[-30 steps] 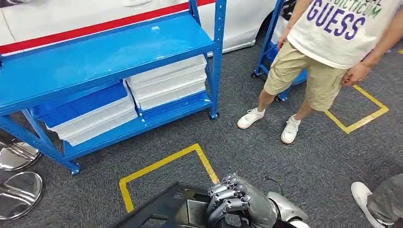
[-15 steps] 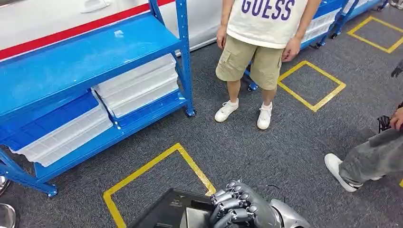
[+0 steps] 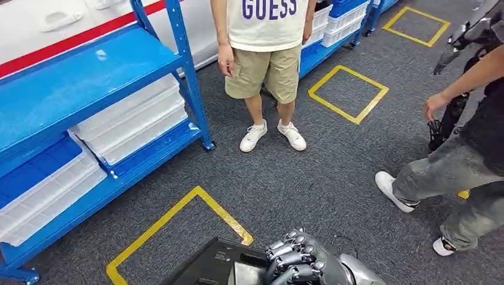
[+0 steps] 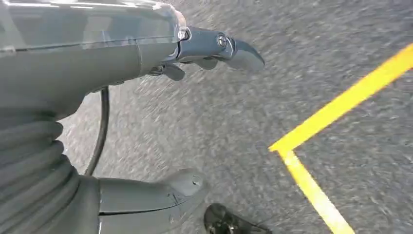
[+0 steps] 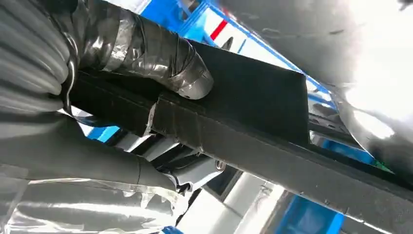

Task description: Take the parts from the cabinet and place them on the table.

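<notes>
Nearest, at the bottom of the head view, the right hand (image 3: 297, 261) curls its fingers over the rim of a black part (image 3: 208, 267), a flat, dark, box-like panel; the wrist view shows the thumb (image 5: 165, 63) pressed on top (tape-wrapped). The left hand (image 4: 195, 53) hangs above grey carpet (image 4: 234, 122), fingers apart, holding nothing. Yellow floor tape (image 3: 178, 214) lies ahead. Farther, a blue shelving cabinet (image 3: 89, 77) holds white trays (image 3: 131, 119). A person's shirt (image 3: 267, 18) reads "GUESS".
</notes>
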Motion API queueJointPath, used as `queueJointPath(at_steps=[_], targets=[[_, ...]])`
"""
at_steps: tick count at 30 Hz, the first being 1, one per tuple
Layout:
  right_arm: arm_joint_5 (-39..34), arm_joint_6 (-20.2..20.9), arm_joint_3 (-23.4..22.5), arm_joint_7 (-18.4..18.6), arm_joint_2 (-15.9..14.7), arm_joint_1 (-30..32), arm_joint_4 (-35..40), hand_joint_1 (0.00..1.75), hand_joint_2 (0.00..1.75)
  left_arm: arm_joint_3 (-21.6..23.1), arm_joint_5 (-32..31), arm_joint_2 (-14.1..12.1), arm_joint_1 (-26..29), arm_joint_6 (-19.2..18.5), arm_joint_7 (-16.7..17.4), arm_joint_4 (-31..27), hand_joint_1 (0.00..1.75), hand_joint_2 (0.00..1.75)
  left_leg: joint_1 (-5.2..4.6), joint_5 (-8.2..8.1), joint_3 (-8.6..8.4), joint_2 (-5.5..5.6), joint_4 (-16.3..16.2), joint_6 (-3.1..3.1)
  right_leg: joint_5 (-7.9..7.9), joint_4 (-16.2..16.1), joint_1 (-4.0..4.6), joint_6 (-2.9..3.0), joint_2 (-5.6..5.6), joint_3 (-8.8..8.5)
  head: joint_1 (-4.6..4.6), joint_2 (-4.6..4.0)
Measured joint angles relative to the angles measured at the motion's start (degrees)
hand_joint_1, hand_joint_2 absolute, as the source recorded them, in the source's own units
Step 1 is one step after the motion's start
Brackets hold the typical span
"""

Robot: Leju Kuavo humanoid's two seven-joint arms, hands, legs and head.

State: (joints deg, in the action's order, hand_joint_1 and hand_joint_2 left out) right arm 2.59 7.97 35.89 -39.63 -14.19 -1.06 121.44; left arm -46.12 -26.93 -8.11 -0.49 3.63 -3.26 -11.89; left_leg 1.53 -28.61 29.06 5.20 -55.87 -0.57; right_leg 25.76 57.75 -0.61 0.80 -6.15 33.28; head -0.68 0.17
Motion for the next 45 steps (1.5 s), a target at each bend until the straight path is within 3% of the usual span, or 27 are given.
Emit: queueJointPath(at_steps=[3,5,6,8,9,10,12,13,14,18,19,21,23,24,25,27,28,29,30,34,36,38,40,42,43,44,45], targets=[[-2.39,2.76,-0.26,0.07,-0.31,-0.22,-0.07,1.75,1.75,-0.68,0.2,0.5,-0.33,-0.09,-1.03,0.0,0.0,1.75,-0.26,0.5,-0.01,-1.99,0.02,0.99,-0.87,-0.52,-0.2,-1.45,-2.13,0.62,0.0,0.0],[-3.79,4.6,-0.72,0.33,-0.57,-1.16,-0.35,1.75,1.75,-1.01,0.17,1.33,-0.61,-0.11,-1.53,-0.02,0.0,1.75,-0.02,0.9,-0.1,-3.43,0.45,2.03,1.35,2.31,0.02,-1.63,3.28,1.78,0.04,0.0],[-4.5,5.59,-0.94,0.59,-0.68,-1.87,-0.65,1.75,1.75,-1.09,0.13,1.74,-0.56,-0.11,-1.64,-0.02,0.0,1.75,-0.26,0.88,-0.08,-4.4,0.45,2.37,3.85,6.41,-0.03,-1.9,4.91,3.73,0.02,0.0],[-6.57,7.92,-1.53,2.41,-0.7,-2.33,-1.14,1.75,1.75,-1.22,-0.22,2.49,-0.44,-0.13,-1.29,0.0,0.0,1.75,-0.48,0.84,0.13,-6.08,0.4,2.47,8.02,16.0,-0.2,-2.3,5.61,8.21,0.02,0.0],[-7.97,9.12,-1.84,3.61,-0.72,-2.53,-1.42,1.75,1.75,-1.29,-0.51,2.82,-0.46,-0.02,-0.85,0.0,0.0,1.75,-0.55,0.84,0.17,-6.85,0.38,2.47,8.3,18.24,-0.23,-2.4,5.66,9.19,0.0,0.0],[-9.37,10.26,-2.1,4.48,-0.74,-2.76,-1.86,1.75,1.75,-1.31,-0.88,3.1,-0.51,0.04,-0.37,0.0,0.0,1.75,-0.59,0.78,0.12,-7.58,0.37,2.47,7.31,17.45,-0.24,-2.45,5.78,8.64,0.0,0.0],[-10.65,11.72,-2.82,5.18,-0.74,-2.9,-2.76,1.75,1.75,-1.31,-1.47,3.48,-0.68,0.11,0.26,0.0,0.0,1.75,-0.63,0.6,-0.18,-8.8,0.37,2.32,2.9,9.06,-0.17,-2.16,6.44,3.83,0.0,0.0],[-10.87,12.2,-3.11,5.44,-0.74,-2.88,-3.04,1.75,1.75,-1.31,-1.82,3.63,-0.76,0.07,0.57,0.0,0.0,1.75,-0.65,0.46,-0.42,-9.24,0.37,2.15,0.64,3.38,-0.02,-1.83,7.66,0.54,0.02,0.0],[-10.96,12.61,-3.3,5.57,-0.74,-2.92,-3.26,1.75,1.75,-1.31,-2.08,3.74,-0.76,-0.09,0.77,0.0,0.0,1.75,-0.84,0.27,-0.51,-9.75,0.36,1.86,1.12,-0.18,0.55,-1.31,10.42,-1.24,0.0,0.0],[-11.7,13.69,-3.83,6.65,-0.72,-2.19,-4.35,1.75,1.75,-1.31,-3.06,4.22,-0.89,-0.18,1.55,0.0,0.0,1.75,-1.17,-0.09,-0.69,-11.74,0.21,0.78,1.03,-0.35,1.22,-0.09,8.61,-0.66,0.02,0.0],[-12.29,14.1,-3.89,6.97,-0.7,-2.14,-4.57,1.75,1.75,-1.31,-3.08,4.3,-0.96,-0.31,1.66,0.0,0.0,1.75,-0.97,-0.78,-0.42,-11.54,-0.1,0.45,0.64,-1.08,0.55,0.5,8.01,-1.01,-0.02,0.0],[-13.78,15.33,-4.07,7.83,-0.48,-2.22,-5.18,1.75,1.75,-1.31,-3.21,4.57,-0.93,-0.77,1.7,0.0,0.0,1.75,-0.69,-4.38,1.59,-7.1,-5.47,0.24,0.43,-1.25,0.54,1.23,7.14,-1.01,-0.02,0.0],[-14.87,16.63,-4.15,8.33,-0.02,-2.25,-6.14,1.75,1.75,-1.38,-3.28,4.63,-0.67,-1.36,2.77,0.0,0.0,1.75,-0.7,-8.66,6.52,-5.6,-15.63,-0.02,0.47,-1.11,0.6,1.4,5.83,-0.93,0.0,0.0],[-15.26,17.1,-4.24,8.55,0.15,-2.3,-6.6,1.75,1.75,-1.4,-3.41,4.72,-0.51,-1.49,3.35,0.0,0.0,1.75,-0.7,-9.22,8.27,-5.53,-18.87,-0.11,0.49,-0.93,0.61,1.41,5.14,-0.89,-0.02,0.0],[-15.46,17.38,-4.31,8.63,0.35,-2.31,-7.06,1.75,1.75,-1.4,-3.63,4.87,-0.4,-1.71,3.74,0.0,0.0,1.75,-0.68,-8.23,8.79,-5.53,-19.23,-0.14,0.55,-0.76,0.59,1.43,4.37,-0.91,0.0,0.0],[-15.72,17.67,-4.46,8.7,0.65,-2.39,-7.67,1.75,1.75,-1.4,-3.63,5.05,-0.42,-1.86,3.91,0.0,0.0,1.75,-0.56,-2.93,6.12,-5.28,-11.99,-0.08,0.63,-0.68,0.45,1.31,2.93,-1.12,0.0,0.0],[-15.81,17.73,-4.53,8.7,0.77,-2.52,-7.87,1.75,1.75,-1.4,-3.67,5.09,-0.42,-1.86,4.11,0.0,0.0,1.75,-0.35,0.09,3.78,-4.26,-6.47,-0.07,0.74,-0.54,0.36,1.11,2.18,-1.24,-0.02,0.0],[-15.9,17.84,-4.57,8.7,0.92,-2.64,-8.07,1.75,1.75,-1.42,-3.8,5.09,-0.36,-1.86,4.59,0.02,0.0,1.75,-0.03,1.42,2.33,-1.76,-2.51,-0.01,0.79,-0.52,0.27,0.87,1.65,-1.17,0.0,0.0],[-16.01,18.04,-4.57,8.72,0.98,-2.92,-8.28,1.75,1.75,-1.47,-4.11,5.16,-0.26,-1.79,5.38,0.02,0.0,1.75,-0.14,1.07,1.74,-0.8,-1.12,-0.04,0.81,-0.19,0.49,0.48,0.93,-0.88,0.0,0.0],[-17.32,19.56,-4.74,9.42,1.57,-3.63,-9.07,1.75,1.75,-1.49,-5.27,5.27,-0.53,-0.59,8.33,0.02,0.0,1.75,-0.23,1.44,1.52,-3.06,-0.41,1.42,0.36,-0.38,0.01,-1.06,-0.9,0.03,-0.02,0.0],[-17.45,19.94,-4.9,9.66,1.84,-4.05,-9.36,1.75,1.75,-1.53,-5.42,5.25,-0.57,-0.09,8.46,0.02,0.0,1.75,-0.44,1.48,1.38,-4.27,-0.33,2.31,3.2,3.74,0.24,-1.4,4.23,1.71,0.02,0.0],[-17.47,19.98,-5.23,9.66,2.16,-4.09,-9.66,1.75,1.75,-1.93,-5.42,5.25,-0.2,0.53,8.48,0.02,0.0,1.75,-0.74,1.36,1.38,-5.74,-0.35,2.56,7.79,13.5,0.14,-1.76,5.56,6.34,0.02,0.0],[-17.47,19.98,-5.44,9.64,2.3,-3.88,-9.88,1.75,1.75,-2.47,-5.53,5.22,-0.03,1.37,8.44,0.02,0.0,1.75,-0.9,1.28,1.39,-7.19,-0.37,2.66,8.61,18.36,0.08,-1.8,5.66,8.89,0.02,0.0],[-17.47,19.98,-5.95,9.6,2.36,-3.66,-9.95,1.75,1.75,-2.51,-5.79,5.22,-0.14,1.77,8.28,0.02,0.0,1.75,-1.07,1.08,1.14,-8.36,-0.36,2.7,4.6,12.61,0.16,-1.37,5.98,5.96,0.02,0.0],[-17.47,19.98,-6.21,9.53,2.38,-3.64,-9.92,1.75,1.75,-2.67,-6.01,5.22,-0.17,1.88,8.06,0.02,0.0,1.75,-1.11,0.92,0.88,-8.95,-0.35,2.61,1.76,6.51,0.5,-0.79,6.93,2.76,0.02,0.0],[-17.4,19.98,-6.38,9.44,2.45,-3.63,-9.9,1.75,1.75,-2.86,-6.1,5.22,-0.16,1.99,7.74,0.02,0.0,1.75,-1.11,0.78,0.6,-9.38,-0.3,2.51,0.0,1.74,1.07,-0.13,8.87,0.14,0.02,0.0],[-17.3,19.96,-6.6,9.31,2.54,-3.67,-9.9,1.75,1.75,-3.02,-6.14,5.25,-0.1,1.99,7.41,0.02,0.0,1.75,-1.36,0.58,0.47,-9.91,-0.29,2.21,0.82,-0.55,2.0,0.3,11.13,-1.0,0.02,0.0]])
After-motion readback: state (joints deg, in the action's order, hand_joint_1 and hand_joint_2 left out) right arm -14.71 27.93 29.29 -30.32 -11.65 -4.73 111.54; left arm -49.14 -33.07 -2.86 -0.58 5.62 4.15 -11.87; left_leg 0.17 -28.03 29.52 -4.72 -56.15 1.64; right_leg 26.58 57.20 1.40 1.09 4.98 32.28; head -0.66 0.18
